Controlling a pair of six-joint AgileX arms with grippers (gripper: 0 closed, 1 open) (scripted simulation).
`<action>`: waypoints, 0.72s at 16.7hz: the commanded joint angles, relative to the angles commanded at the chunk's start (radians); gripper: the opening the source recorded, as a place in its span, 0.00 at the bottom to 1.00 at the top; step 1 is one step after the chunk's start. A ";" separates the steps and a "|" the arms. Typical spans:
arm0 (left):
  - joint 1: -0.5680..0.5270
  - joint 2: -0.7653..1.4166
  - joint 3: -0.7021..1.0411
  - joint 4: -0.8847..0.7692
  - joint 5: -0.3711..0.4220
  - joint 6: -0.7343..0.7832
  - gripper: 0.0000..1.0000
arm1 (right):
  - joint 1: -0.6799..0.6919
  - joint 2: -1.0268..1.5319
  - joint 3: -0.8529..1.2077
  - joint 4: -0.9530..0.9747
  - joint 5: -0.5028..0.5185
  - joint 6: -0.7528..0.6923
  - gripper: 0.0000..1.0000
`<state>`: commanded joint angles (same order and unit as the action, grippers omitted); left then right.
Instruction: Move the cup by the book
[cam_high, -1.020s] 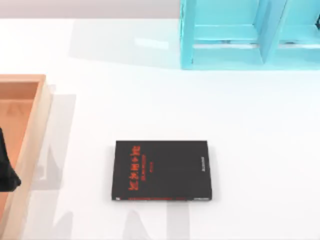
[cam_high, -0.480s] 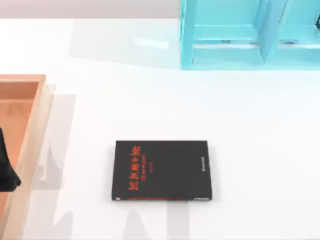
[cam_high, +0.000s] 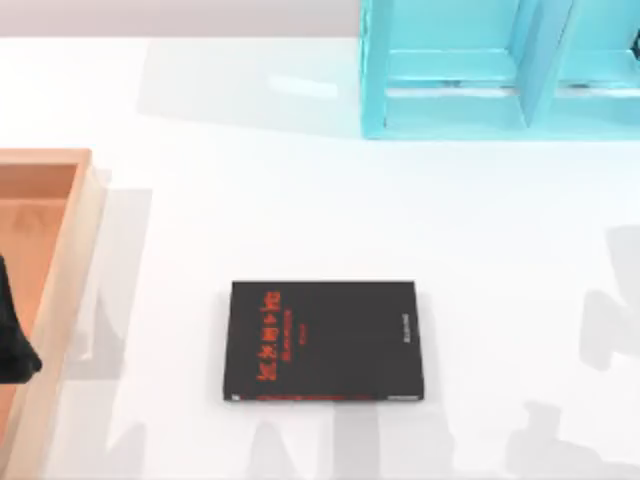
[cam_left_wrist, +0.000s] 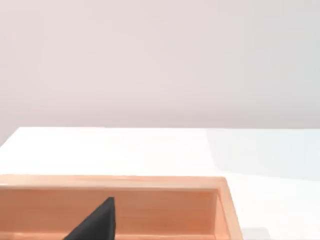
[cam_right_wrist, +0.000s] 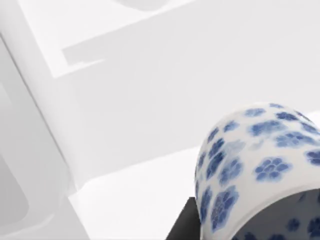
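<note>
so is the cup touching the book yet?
Apart. In the top view the book lies alone with nothing on or against it; the cup shows close up in the right wrist view.

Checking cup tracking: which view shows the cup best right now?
Right wrist view. The cup sits close to the camera there, its white side and blue flower pattern plain, with a dark gripper finger against it. The top view gives the book and an arm's shadow at the table's right. The left wrist view looks over a wooden tray.
</note>
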<state>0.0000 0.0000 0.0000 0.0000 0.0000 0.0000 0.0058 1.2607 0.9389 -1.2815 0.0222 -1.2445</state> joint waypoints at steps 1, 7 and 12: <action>0.000 0.000 0.000 0.000 0.000 0.000 1.00 | 0.053 0.039 0.034 -0.005 -0.001 0.120 0.00; 0.000 0.000 0.000 0.000 0.000 0.000 1.00 | 0.344 0.274 0.234 -0.028 -0.020 0.896 0.00; 0.000 0.000 0.000 0.000 0.000 0.000 1.00 | 0.508 0.415 0.377 -0.008 -0.031 1.460 0.00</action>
<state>0.0000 0.0000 0.0000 0.0000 0.0000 0.0000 0.5140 1.6760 1.3155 -1.2893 -0.0089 0.2154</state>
